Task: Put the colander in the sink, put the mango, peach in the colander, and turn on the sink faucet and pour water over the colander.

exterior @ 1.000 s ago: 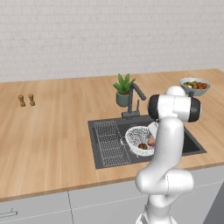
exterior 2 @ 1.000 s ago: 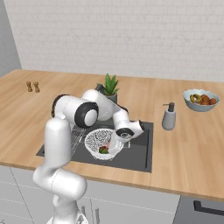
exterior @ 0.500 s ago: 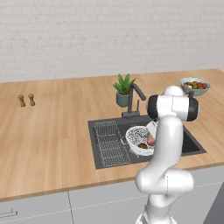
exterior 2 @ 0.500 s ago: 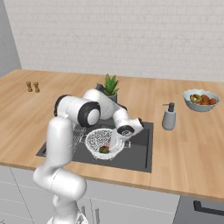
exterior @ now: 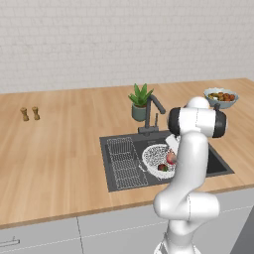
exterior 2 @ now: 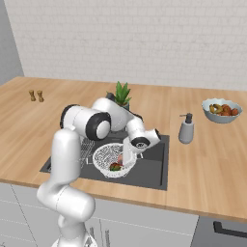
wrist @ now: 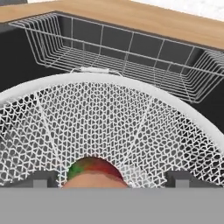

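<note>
The wooden counter (exterior: 59, 149) carries the dark sink (exterior 2: 149, 170), its wire drainer rack (exterior: 123, 161) on one side and the faucet (exterior: 155, 110) rising behind. The white mesh colander (exterior 2: 107, 157) sits inside the basin. In it lie the peach (exterior 2: 120, 158) and, just beside it, the red-green mango (exterior 2: 115, 167) (in the hand view the peach (wrist: 94, 181) hides most of the mango (wrist: 89, 166)). The gripper (wrist: 106, 178) hangs just above the fruit inside the colander, its fingers (wrist: 42, 178) spread wide on either side of the peach, gripping nothing
</note>
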Tool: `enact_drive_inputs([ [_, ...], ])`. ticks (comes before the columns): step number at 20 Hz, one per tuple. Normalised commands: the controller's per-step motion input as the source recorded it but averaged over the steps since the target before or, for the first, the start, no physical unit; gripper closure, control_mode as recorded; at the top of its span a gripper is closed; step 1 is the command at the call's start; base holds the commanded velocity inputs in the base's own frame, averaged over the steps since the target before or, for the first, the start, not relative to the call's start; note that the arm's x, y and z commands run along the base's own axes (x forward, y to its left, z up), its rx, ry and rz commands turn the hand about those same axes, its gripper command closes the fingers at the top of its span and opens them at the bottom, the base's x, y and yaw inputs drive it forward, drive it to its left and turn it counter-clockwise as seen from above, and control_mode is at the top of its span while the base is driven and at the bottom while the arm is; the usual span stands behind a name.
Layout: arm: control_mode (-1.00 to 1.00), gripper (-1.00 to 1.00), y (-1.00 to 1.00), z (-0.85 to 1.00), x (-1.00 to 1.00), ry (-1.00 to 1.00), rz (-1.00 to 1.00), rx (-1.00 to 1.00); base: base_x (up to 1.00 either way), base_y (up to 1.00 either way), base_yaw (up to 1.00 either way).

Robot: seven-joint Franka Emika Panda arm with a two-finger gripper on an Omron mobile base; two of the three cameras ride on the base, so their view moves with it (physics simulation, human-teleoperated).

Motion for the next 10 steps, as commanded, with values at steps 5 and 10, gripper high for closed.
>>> enact_drive_inputs([
  [5,-1.00,-1.00,0.00,0.31,-0.01,-0.25,0.12,0.07,0.00,0.00,0.00],
  [10,-1.00,-1.00,-0.05,0.51,-0.11,-0.25,0.09,0.09,0.00,0.00,0.00],
])
